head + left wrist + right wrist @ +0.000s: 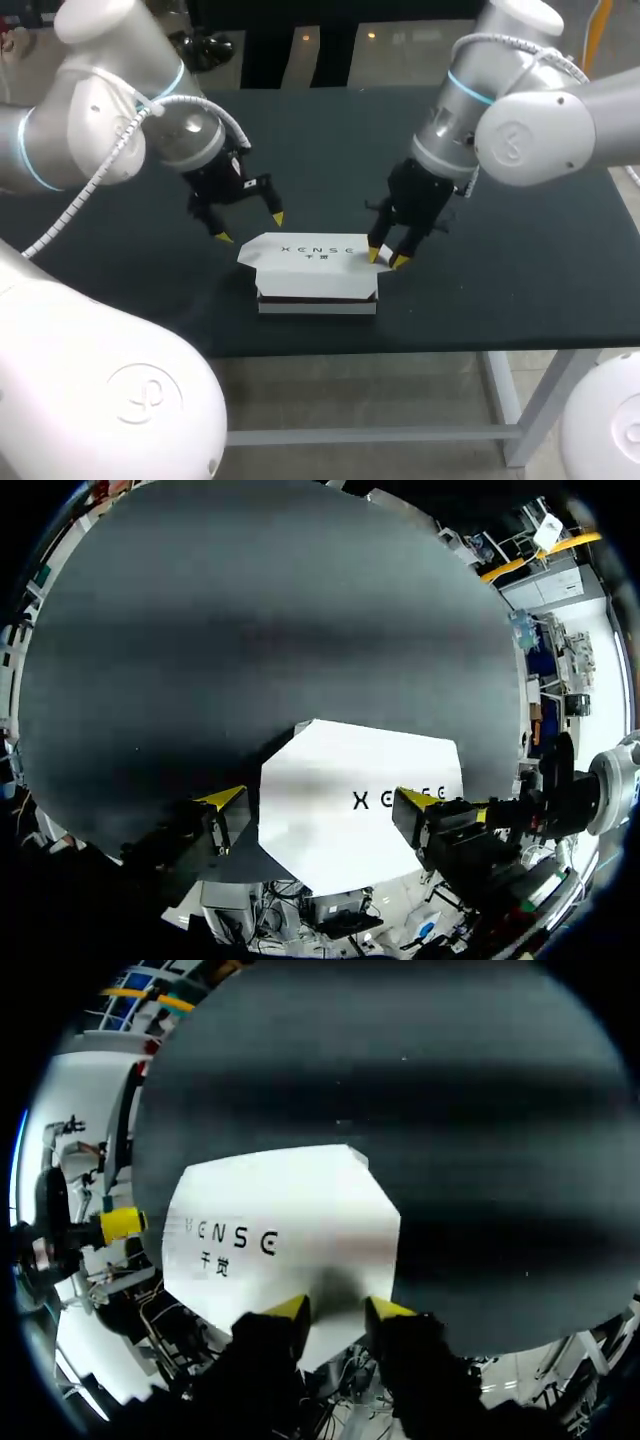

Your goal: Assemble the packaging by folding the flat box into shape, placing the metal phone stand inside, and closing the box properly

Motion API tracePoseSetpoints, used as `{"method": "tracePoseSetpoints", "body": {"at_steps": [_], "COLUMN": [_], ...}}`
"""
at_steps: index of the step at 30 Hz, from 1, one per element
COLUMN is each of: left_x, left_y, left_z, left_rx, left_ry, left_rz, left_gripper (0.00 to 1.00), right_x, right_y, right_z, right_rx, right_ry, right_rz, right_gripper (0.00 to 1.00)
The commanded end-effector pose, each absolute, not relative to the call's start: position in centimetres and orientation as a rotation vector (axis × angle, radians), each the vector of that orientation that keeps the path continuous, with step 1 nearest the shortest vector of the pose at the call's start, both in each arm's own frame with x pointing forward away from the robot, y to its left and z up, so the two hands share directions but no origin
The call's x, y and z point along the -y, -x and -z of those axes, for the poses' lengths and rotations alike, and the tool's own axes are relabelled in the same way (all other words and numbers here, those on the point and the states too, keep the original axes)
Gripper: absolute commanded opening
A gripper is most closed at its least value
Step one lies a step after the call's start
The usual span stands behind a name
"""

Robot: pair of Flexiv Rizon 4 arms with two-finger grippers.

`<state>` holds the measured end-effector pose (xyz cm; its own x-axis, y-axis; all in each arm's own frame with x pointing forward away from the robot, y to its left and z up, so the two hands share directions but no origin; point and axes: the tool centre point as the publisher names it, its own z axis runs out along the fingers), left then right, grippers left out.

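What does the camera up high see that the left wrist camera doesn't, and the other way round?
Only the head view shows the white box's front wall, both arms bending in from the sides, and, clearly, the right gripper at the box's right end. Only the left wrist view shows the box top close up, ahead of the left gripper and between its open fingers. Both show the box, the dark table and the left gripper.

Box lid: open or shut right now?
Down, seemingly untucked: the lid covers the box, its front edge overhanging a dark gap.
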<state>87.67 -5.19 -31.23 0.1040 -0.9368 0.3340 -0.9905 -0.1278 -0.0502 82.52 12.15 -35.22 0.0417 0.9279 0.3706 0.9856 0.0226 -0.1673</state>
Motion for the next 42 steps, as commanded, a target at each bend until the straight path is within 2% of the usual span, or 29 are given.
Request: {"method": "tracePoseSetpoints", "body": {"at_steps": [1,2,3,5,7,9,16,18,20,22,42], "left_x": [5.6,5.6,5.6,5.6,5.5,5.4,5.1,5.1,5.2,5.3,5.4], "left_y": [-88.5,-88.1,-87.9,-87.4,-87.1,-86.8,-85.9,-85.7,-85.5,-85.2,-83.9], "left_z": [31.7,31.8,31.9,32.0,32.1,32.2,33.0,33.1,33.5,33.7,35.2], "left_rx": [1.99,2.0,2.0,2.005,2.016,2.027,2.036,2.04,2.063,2.08,2.128], "left_ry": [-2.247,-2.242,-2.24,-2.23,-2.232,-2.215,-2.219,-2.203,-2.192,-2.186,-2.15], "left_rz": [-0.222,-0.216,-0.212,-0.205,-0.198,-0.197,-0.197,-0.215,-0.236,-0.257,-0.285], "left_gripper": [0.76,0.73,0.75,0.65,0.62,0.67,0.72,0.67,0.55,0.5,0.49], "right_x": [-11.9,-11.9,-11.8,-11.8,-11.8,-11.8,-12.0,-12.0,-12.0,-12.0,-12.1], "right_y": [-82.2,-82.2,-82.2,-82.3,-82.3,-82.3,-82.3,-82.3,-82.2,-82.2,-82.3], "right_z": [35.5,35.5,35.5,35.7,35.9,36.0,36.3,36.4,36.4,36.4,36.7], "right_rx": [1.928,1.927,1.926,1.925,1.922,1.919,1.918,1.916,1.915,1.913,1.873], "right_ry": [1.956,1.957,1.959,1.96,1.962,1.963,1.973,1.974,1.977,1.979,1.978], "right_rz": [0.222,0.223,0.226,0.228,0.23,0.233,0.248,0.252,0.258,0.264,0.305], "right_gripper": [0.41,0.41,0.41,0.4,0.4,0.4,0.4,0.4,0.4,0.39,0.4]}}
